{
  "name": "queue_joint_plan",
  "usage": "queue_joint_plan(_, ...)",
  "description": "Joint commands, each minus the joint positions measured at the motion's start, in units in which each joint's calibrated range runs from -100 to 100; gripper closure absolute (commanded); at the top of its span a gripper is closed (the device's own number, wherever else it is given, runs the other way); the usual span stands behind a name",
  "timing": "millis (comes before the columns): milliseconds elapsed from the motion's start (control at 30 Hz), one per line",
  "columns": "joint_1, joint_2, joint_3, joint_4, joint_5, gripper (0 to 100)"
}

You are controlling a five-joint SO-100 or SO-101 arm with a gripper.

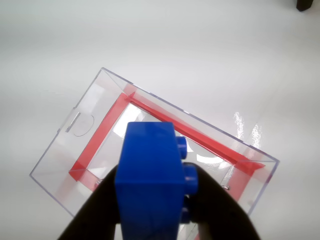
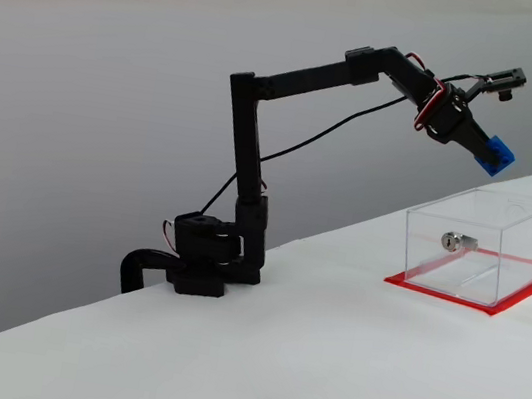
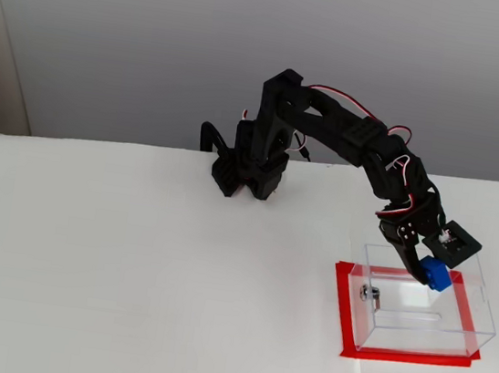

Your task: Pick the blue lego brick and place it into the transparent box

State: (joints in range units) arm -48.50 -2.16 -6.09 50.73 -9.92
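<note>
The blue lego brick (image 1: 150,180) fills the lower middle of the wrist view, its studs facing right, and my gripper (image 1: 152,220) is shut on it. Below the brick lies the transparent box (image 1: 80,125), open at the top, with a red base edge (image 1: 100,140). In both fixed views the brick (image 2: 497,154) (image 3: 436,274) hangs in the air above the box (image 2: 523,240) (image 3: 481,314), held by the gripper (image 2: 489,150) (image 3: 429,271). A small silver knob (image 2: 452,240) (image 3: 370,294) sits on one wall of the box.
The box stands on a white table (image 3: 129,263). The arm's black base (image 3: 247,172) is clamped at the table's far edge. A dark object (image 1: 305,5) pokes in at the top right corner of the wrist view.
</note>
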Motion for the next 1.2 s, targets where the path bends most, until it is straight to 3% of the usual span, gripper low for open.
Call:
queue_joint_plan(0,-0.3,0.5,-0.7,-0.7,-0.3,97)
queue_joint_plan(533,-1.9,1.4,-1.0,-1.1,-0.1,96)
queue_joint_plan(767,-2.0,0.8,-0.8,-1.1,0.1,73)
queue_joint_plan(1167,-2.0,0.6,-1.1,-1.1,0.2,72)
